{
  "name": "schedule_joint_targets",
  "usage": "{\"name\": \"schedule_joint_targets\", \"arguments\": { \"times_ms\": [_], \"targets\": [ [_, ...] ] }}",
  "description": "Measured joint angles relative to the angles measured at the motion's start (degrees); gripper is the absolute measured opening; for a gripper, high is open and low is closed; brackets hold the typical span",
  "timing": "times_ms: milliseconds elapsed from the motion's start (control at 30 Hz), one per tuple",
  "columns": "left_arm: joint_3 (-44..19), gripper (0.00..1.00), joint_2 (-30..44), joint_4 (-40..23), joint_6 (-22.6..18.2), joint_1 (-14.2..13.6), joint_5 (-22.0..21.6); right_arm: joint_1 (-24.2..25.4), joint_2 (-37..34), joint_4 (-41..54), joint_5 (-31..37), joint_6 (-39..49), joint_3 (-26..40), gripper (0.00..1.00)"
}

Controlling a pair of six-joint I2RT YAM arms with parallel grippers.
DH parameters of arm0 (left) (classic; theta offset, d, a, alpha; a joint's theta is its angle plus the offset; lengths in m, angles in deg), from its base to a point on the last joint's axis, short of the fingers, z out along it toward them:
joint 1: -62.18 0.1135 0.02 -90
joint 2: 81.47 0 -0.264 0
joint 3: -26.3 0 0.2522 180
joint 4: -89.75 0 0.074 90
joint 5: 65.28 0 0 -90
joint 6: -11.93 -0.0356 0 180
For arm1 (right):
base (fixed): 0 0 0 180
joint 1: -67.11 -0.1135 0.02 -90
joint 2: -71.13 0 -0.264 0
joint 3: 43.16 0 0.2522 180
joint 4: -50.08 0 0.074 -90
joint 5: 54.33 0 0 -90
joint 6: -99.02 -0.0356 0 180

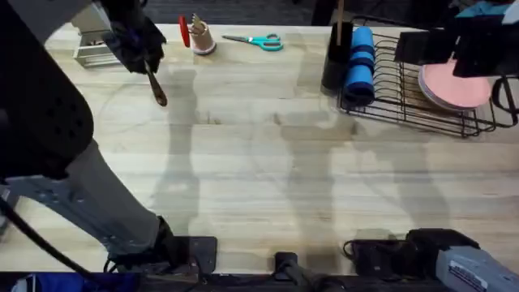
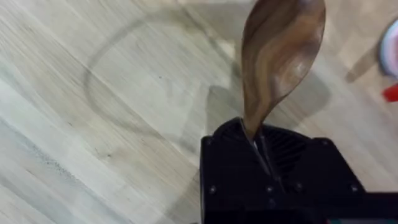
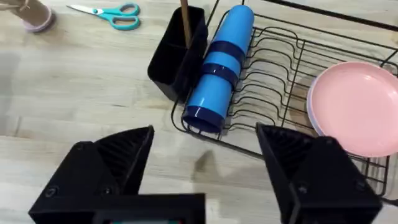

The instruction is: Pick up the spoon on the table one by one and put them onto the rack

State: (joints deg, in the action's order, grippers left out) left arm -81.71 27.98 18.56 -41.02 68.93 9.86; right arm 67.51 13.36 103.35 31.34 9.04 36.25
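1. Left gripper [image 1: 144,55] at the far left of the table [image 1: 259,178], lifted off the surface, jaws clamped on the handle of a brown wooden spoon [image 1: 156,88]
2. Spoon hanging from the fingers, bowl pointing down and toward the near side, clear of the tabletop; in the left wrist view, bowl [image 2: 280,53] sticking out past the black fingers [image 2: 273,168], shadow of it on the wood beneath
3. Faint ring-shaped shadow [image 2: 134,81] on the planks just beside the spoon's shadow
4. Right gripper [image 3: 205,168] near the rack [image 1: 422,101] at the far right, jaws spread wide, nothing between them
5. Black wire rack at the far right of the table, tall black cup [image 3: 177,53] at its left end, a thin wooden handle [image 3: 185,22] standing upright in the cup
6. Stack of blue tumblers lying on its side in the rack just right of the cup
7. Pink plate [image 3: 354,115] lying flat in the rack's right part
8. Teal-handled scissors [image 1: 258,40] flat on the far edge of the table, between the left gripper and the rack
9. Small tan holder [image 1: 200,37] with a red item beside it, left of the scissors; what it holds cannot be told
10. Metal object [image 1: 96,50] at the far left corner, partly hidden behind the left arm
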Motion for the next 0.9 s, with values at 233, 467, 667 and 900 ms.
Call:
{"name": "schedule_joint_targets", "arguments": {
  "times_ms": [233, 467, 667, 900],
  "targets": [
    [-8.3, 0.044, 0.0, -2.8, -1.1, -2.1, -0.4, 0.0, 0.0, 0.0, 0.0, 0.0, 0.0, 0.992],
    [-20.8, 0.044, 0.0, -2.1, -2.8, -14.3, -0.9, 0.0, 0.0, 0.0, 0.0, 0.0, 0.0, 0.992],
    [-23.1, 0.044, 0.0, 3.5, -4.3, -23.9, -1.3, 0.0, 0.0, 0.0, 0.0, 0.0, 0.0, 0.992],
    [-23.1, 0.044, 0.0, 10.7, -5.2, -33.4, -1.3, 0.0, 0.0, -0.1, 0.0, 0.0, 0.0, 0.992]
  ]
}}
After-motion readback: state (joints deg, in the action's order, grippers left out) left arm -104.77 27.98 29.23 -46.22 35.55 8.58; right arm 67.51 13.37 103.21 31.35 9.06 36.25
